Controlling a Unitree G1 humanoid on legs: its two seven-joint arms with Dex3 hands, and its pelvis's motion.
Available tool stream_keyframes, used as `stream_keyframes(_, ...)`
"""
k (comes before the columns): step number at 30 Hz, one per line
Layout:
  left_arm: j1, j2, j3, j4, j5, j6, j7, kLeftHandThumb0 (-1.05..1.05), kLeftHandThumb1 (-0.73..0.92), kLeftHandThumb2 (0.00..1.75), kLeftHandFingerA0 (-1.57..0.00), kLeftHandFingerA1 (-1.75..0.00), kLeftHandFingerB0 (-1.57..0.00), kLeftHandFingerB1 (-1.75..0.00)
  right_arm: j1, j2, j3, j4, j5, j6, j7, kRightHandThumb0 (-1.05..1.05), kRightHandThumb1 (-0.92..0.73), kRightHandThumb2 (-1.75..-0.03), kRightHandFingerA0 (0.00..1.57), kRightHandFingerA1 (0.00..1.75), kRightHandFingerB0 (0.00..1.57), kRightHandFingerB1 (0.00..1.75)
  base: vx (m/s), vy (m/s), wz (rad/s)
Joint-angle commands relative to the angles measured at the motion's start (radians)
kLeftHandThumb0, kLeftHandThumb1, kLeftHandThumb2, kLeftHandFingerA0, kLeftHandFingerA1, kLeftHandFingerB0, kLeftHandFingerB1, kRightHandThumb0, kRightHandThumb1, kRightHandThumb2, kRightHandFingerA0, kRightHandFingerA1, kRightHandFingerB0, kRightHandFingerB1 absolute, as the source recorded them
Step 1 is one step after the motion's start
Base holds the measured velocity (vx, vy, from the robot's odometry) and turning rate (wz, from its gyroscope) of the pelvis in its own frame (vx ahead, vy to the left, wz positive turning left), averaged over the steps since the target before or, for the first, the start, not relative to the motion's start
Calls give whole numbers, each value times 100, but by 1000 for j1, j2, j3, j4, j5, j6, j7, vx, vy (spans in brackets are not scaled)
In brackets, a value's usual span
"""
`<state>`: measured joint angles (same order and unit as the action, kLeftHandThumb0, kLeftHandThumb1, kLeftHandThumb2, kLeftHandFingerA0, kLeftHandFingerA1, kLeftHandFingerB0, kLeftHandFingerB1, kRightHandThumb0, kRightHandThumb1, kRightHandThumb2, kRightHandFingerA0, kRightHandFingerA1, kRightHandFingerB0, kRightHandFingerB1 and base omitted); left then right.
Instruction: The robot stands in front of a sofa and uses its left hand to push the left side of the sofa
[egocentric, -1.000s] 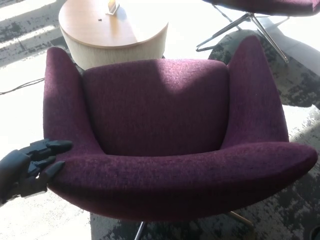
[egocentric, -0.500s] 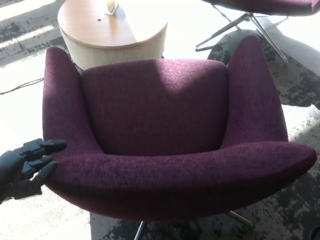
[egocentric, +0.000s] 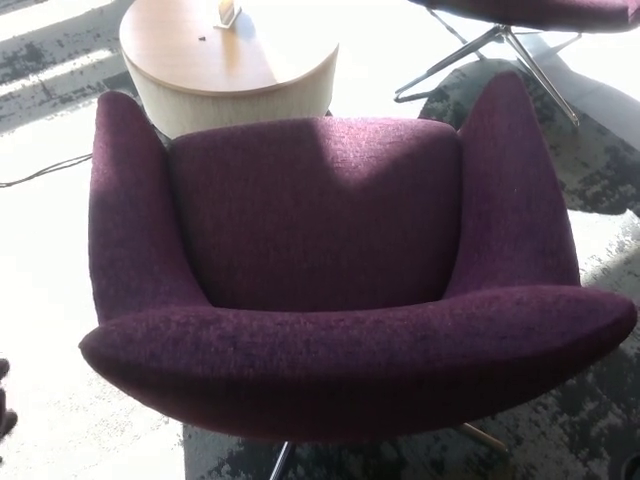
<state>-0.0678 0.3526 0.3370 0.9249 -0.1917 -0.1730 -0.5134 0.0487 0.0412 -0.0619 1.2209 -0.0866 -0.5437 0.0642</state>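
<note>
Purple sofa (egocentric: 330, 260) filling most of the head view, seat facing away from the camera, curved back edge nearest. Left hand (egocentric: 4, 400) only a dark sliver at the picture's left edge, apart from the sofa's left side; cannot tell whether fingers open or closed. Right hand out of view. Beyond the sofa, just behind its far edge, round wooden table (egocentric: 225, 60) with a small object (egocentric: 226, 13) on top. At upper right, second chair (egocentric: 520, 12) on metal legs (egocentric: 490, 50). Thin cable (egocentric: 45, 172) on the sunlit floor at left. Dark patterned carpet (egocentric: 600, 170) at right.
</note>
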Motion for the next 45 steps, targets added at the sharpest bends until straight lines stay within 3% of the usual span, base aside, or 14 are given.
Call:
stream_keyframes(1,93,-75,51,18,-72,-13,1,-68,91,90,0,-32,0,-18,-6,-4,0,7,6,3,-15,-68,-79,-65,74,45,60,39,0,0,0)
stream_keyframes(12,220,-155,-17,12,-10,-97,0,-65,92,80,-3,-33,-1,-22,-6,-9,32,20,-21,2,-33,-69,-79,-65,72,44,58,38,0,0,0)
stream_keyframes(13,221,-149,-34,23,13,-117,13,-67,80,104,-6,-44,0,-31,-6,-7,29,18,-14,4,-26,-69,-79,-64,72,44,56,38,0,0,0)
stream_keyframes(14,224,-140,-55,30,36,-125,27,-65,92,82,-7,-35,-4,-25,-5,-7,28,16,-11,7,-23,-69,-79,-65,73,45,57,38,0,0,0)
stream_keyframes(17,229,-100,-146,51,134,-167,94,-73,92,82,-11,-38,-8,-25,-11,-6,22,20,-1,11,-15,-70,-78,-64,74,46,58,38,0,0,0)
stream_keyframes(18,233,-76,-199,74,205,-227,160,-36,63,117,-2,-49,0,-47,-10,-4,21,21,-1,10,-18,-69,-78,-64,75,45,58,39,0,0,0)
stream_keyframes(19,240,-40,-274,106,312,-313,257,-36,63,117,-2,-49,0,-47,-9,-1,19,21,0,8,-23,-69,-78,-64,75,45,58,39,0,0,0)
stream_keyframes(20,241,-39,-285,116,314,-315,267,-67,86,67,-19,-39,-19,-35,-10,3,12,23,8,11,-19,-68,-76,-64,74,44,58,38,0,0,0)
stream_keyframes(21,240,-37,-296,124,312,-319,276,-67,86,67,-19,-39,-19,-35,-11,5,9,24,11,13,-17,-68,-76,-64,74,44,58,38,0,0,0)
stream_keyframes(22,229,-29,-321,125,330,-314,297,-36,59,114,-2,-48,0,-46,-21,1,13,25,5,17,-20,-69,-78,-65,72,44,57,38,0,0,0)
stream_keyframes(25,217,-22,-356,140,338,-318,324,-36,59,113,-2,-48,0,-46,-27,0,11,29,4,16,-19,-69,-77,-64,73,45,60,39,0,0,0)
stream_keyframes(26,223,-26,-357,153,325,-330,327,-66,85,68,-20,-38,-18,-33,-17,1,9,29,5,8,-19,-69,-77,-64,74,47,63,40,0,0,0)
stream_keyframes(31,215,-19,-384,182,317,-327,348,-64,90,67,-24,-38,-22,-34,-3,-11,30,24,-19,0,-22,-67,-80,-65,72,45,57,39,0,0,0)
stream_keyframes(45,237,1,-376,184,312,-360,352,-62,92,67,-28,-39,-22,-35,2,-3,51,23,-30,4,-34,-68,-79,-64,76,48,64,40,0,0,0)
